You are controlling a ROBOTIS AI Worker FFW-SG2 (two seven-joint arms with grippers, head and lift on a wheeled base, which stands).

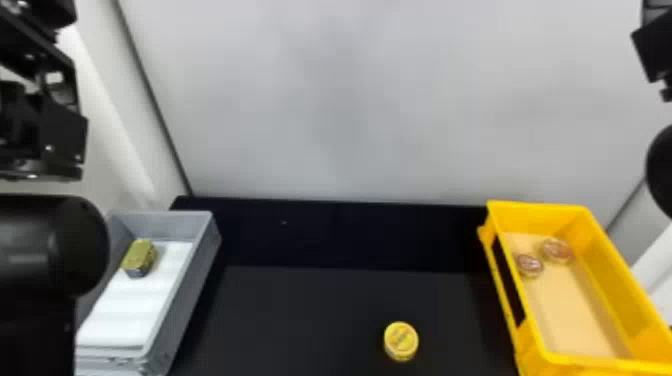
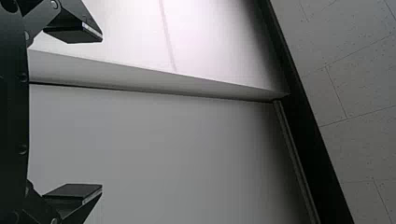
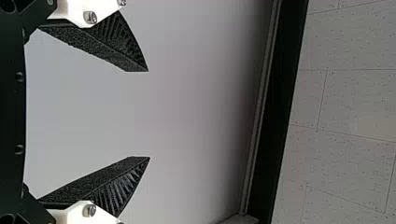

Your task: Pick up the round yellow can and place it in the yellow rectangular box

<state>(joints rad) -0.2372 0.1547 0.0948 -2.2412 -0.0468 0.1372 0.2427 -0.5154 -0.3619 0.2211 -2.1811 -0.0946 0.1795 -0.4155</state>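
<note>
- One round yellow can (image 1: 401, 341), lower right of centre on the table (image 1: 300, 320), apart from the yellow box (image 1: 612, 255)
- Two round tins (image 1: 557, 250) inside; one gold tin (image 1: 139, 257) in the grey box (image 1: 187, 295)
- Left claw (image 1: 50, 120), upper left; right claw (image 1: 654, 50), upper right: both wide open, empty

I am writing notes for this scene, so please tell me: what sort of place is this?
Probably a robot test or sorting station: a black table between plain pale panels, with a grey box and a yellow box at its sides.
</note>
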